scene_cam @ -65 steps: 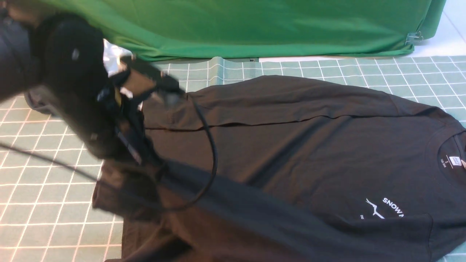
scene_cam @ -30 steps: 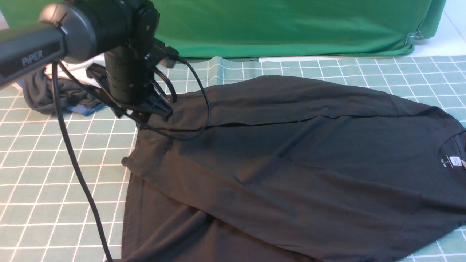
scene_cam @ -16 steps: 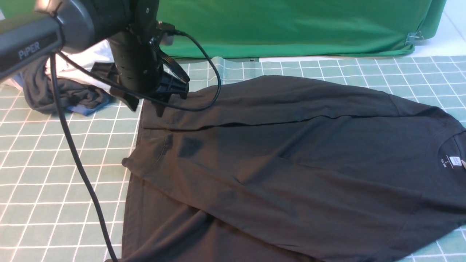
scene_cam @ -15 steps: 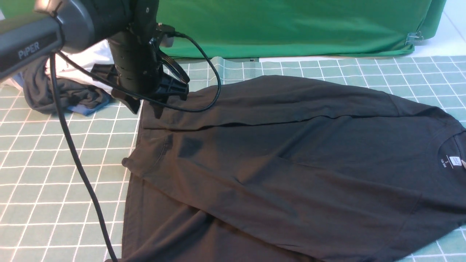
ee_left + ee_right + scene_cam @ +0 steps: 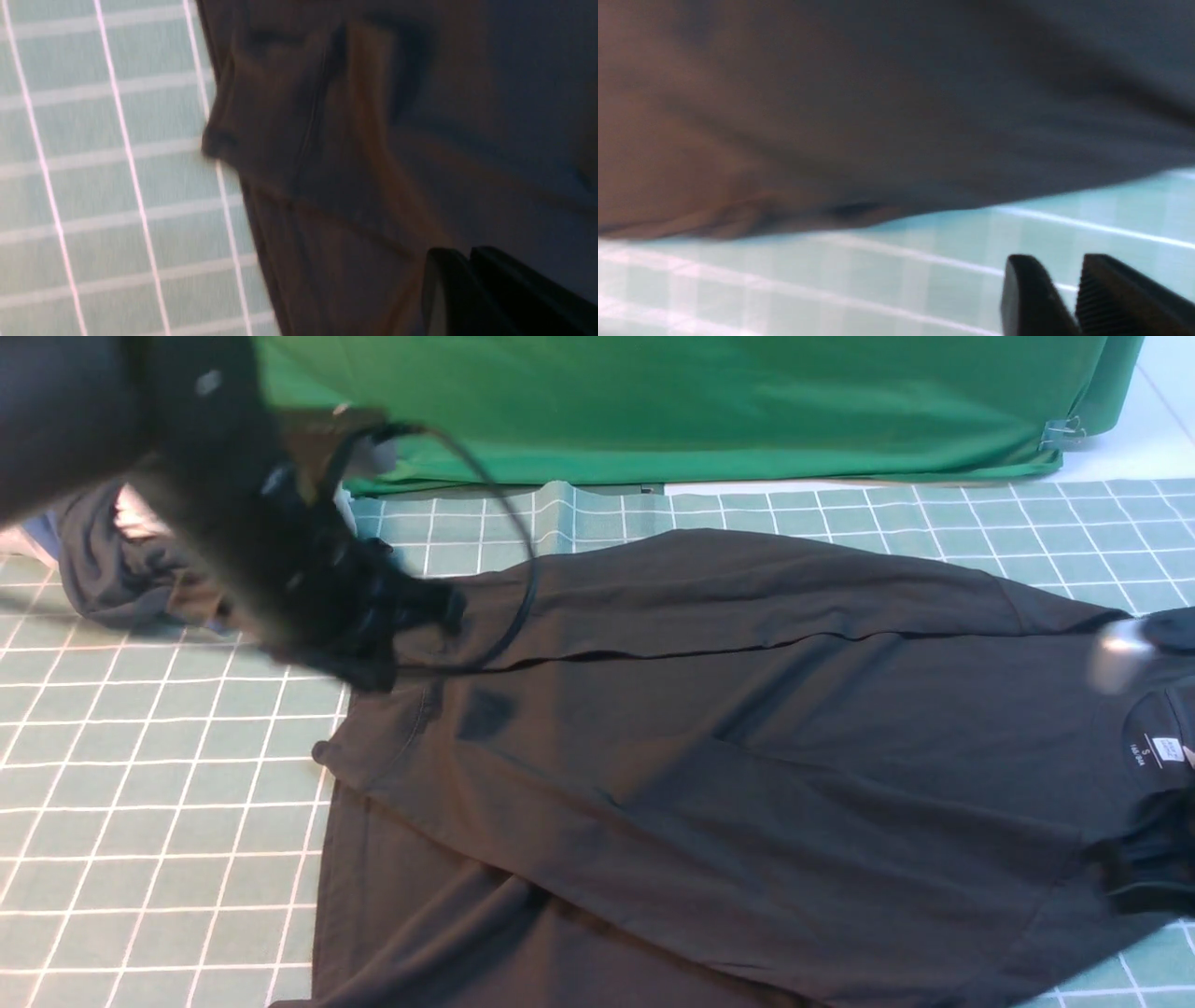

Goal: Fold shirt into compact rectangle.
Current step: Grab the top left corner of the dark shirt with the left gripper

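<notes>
You are looking at the large black long-sleeved cotton shirt lying spread across the pale green, white-gridded mat, its collar and white neck tag pointing to the right. Your left gripper is hanging over the shirt's far left corner, fingers clenched together with no cloth showing between them. Your right gripper is hovering over bare mat just beside the shirt's edge, its fingers standing slightly parted and empty.

Left tool closed and empty; right tool narrowly parted, empty; both motion-blurred.
</notes>
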